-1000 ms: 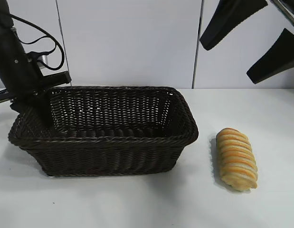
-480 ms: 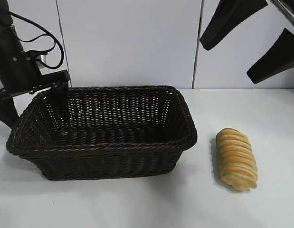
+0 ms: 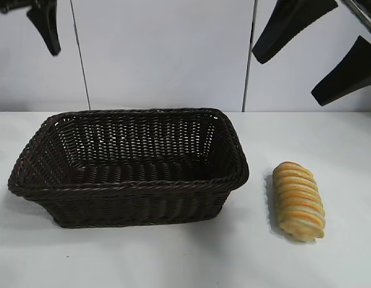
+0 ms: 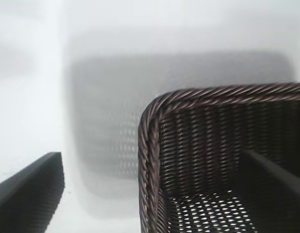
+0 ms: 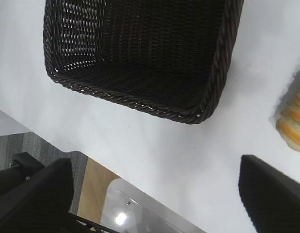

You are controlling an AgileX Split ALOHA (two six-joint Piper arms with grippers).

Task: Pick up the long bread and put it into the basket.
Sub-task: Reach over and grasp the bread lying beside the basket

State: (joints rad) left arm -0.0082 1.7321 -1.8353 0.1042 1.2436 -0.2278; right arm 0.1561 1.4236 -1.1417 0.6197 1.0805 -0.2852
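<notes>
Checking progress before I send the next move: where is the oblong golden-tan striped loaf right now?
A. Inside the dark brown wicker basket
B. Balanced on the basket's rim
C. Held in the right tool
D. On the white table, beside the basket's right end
D: the oblong golden-tan striped loaf lies on the white table, clear of the dark brown woven wicker basket, whose inside is empty, with no tool on it.

Bright, even light falls from overhead. The basket casts a soft shadow on the white bench toward 7 o'clock. The left wrist view is sharp on the basket's rim; a lamp reflection glints in the right wrist view.
</notes>
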